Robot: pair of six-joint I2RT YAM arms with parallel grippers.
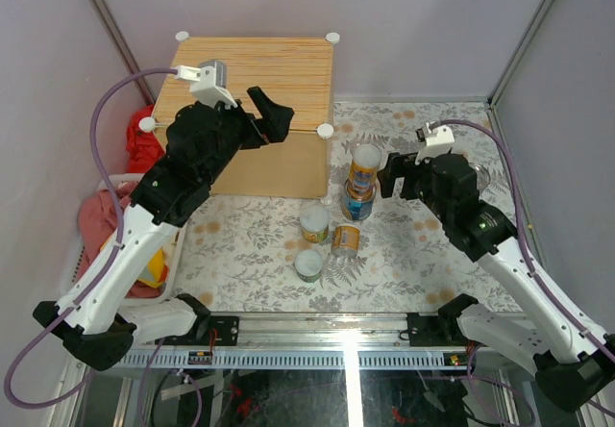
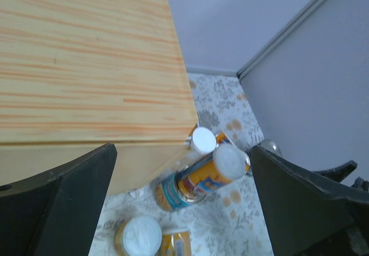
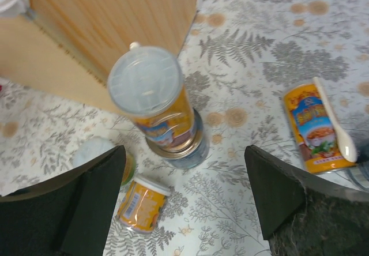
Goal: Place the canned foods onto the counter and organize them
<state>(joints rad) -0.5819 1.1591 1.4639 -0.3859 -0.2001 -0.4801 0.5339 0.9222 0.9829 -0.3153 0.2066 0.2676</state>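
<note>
five tins cluster mid-table by the counter's near right corner, none on its top yet. the right gripper, spread wide and empty, faces an orange tin stacked on a blue tin; a clipped finger could topple it onto the lying tin. the left gripper hangs agape, holding nothing, over the counter. a sixth tin near the right edge is hidden overhead by the right arm

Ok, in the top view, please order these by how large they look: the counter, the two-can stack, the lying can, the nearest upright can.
Largest first:
1. counter
2. stack
3. lying can and nearest upright can: they look about alike, so I would not rank them.
</note>
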